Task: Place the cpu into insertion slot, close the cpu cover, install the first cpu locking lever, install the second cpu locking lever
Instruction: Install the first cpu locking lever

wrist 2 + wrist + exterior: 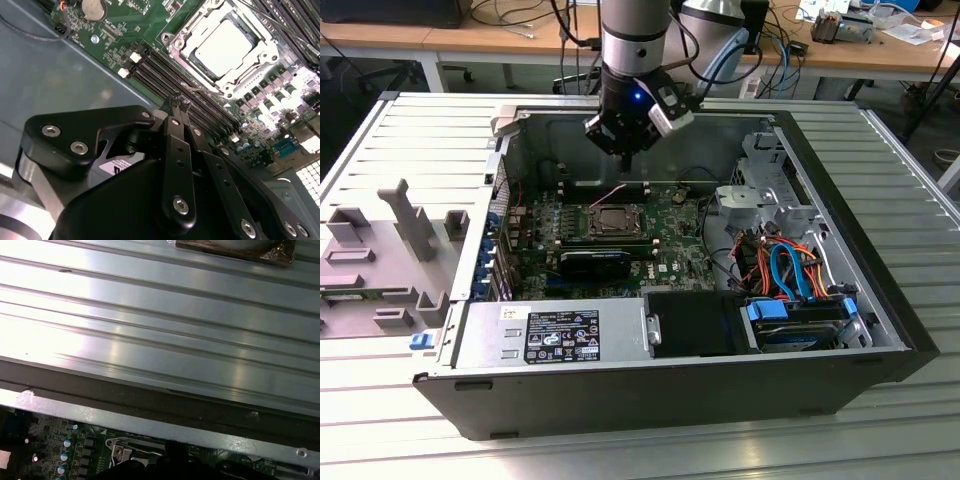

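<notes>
Ribbed aluminium worktop [410, 140] carries an open black desktop computer case [670, 390] lying on its side, with wooden desks and loose cables behind it. Inside the case, a green circuit board [670, 225] holds the small square insertion slot with a shiny metal rim [613, 221]. In the second wrist view, the flat square cpu with a silvery-grey metal top [223, 47] sits seated in the insertion slot [176, 44], and the thin silvery cpu cover with a large square window [260, 46] lies closed around it, framing the chip. The black two-fingered gripper [626, 156] hangs above the board near the rear wall of the case, clear of the slot. In the second wrist view the gripper [180, 103] has its jaws brought together and holding nothing; the cpu lies well apart from the jaws, beyond the long narrow black memory slots [195, 95] that run between them.
</notes>
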### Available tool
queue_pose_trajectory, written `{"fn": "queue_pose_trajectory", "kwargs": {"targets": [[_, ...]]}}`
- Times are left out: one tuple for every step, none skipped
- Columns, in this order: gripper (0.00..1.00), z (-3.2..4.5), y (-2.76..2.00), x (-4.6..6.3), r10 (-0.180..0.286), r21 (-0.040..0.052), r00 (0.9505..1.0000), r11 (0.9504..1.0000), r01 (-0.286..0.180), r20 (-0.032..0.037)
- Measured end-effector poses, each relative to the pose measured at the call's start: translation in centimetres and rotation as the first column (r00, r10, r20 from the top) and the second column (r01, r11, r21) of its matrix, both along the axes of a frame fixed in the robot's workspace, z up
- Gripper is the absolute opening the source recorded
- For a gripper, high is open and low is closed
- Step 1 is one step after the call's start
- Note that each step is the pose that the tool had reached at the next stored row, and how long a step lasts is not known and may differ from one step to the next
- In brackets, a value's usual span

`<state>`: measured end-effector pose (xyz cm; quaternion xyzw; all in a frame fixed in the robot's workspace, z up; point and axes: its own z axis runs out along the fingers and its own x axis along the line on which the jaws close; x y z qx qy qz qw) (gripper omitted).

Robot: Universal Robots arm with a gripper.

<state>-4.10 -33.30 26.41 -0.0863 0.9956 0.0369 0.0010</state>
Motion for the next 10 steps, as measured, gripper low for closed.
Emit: {"fn": "queue_pose_trajectory", "kwargs": {"targets": [[0.11, -0.06, 0.0, 0.0, -0.014, -0.0051, 0.9999, 0.9999, 0.014, 0.0005], [0.11, -0.11, 0.0, 0.0, -0.027, -0.0116, 0.9996, 0.9996, 0.027, 0.0012], [0.11, -0.13, 0.0, 0.0, -0.035, -0.0174, 0.9994, 0.9992, 0.035, 0.0018], [0.11, -0.16, 0.0, 0.0, -0.047, -0.0274, 0.9989, 0.9985, 0.047, 0.0028], [0.11, -0.17, 0.0, 0.0, -0.053, -0.0369, 0.9986, 0.9979, 0.053, 0.0036], [0.11, -0.18, 0.0, 0.0, -0.059, -0.0483, 0.9982, 0.9971, 0.059, 0.0045], [0.11, -0.18, 0.0, 0.0, -0.067, -0.065, 0.9977, 0.9956, 0.067, 0.0059], [0.11, -0.18, 0.0, 0.0, -0.072, -0.0772, 0.9973, 0.9944, 0.073, 0.007], [0.11, -0.2, 0.0, 0.0, -0.083, -0.0999, 0.9965, 0.9915, 0.084, 0.0094], [0.11, -0.21, 0.0, 0.0, -0.093, -0.1224, 0.9956, 0.988, 0.094, 0.0119]]}}
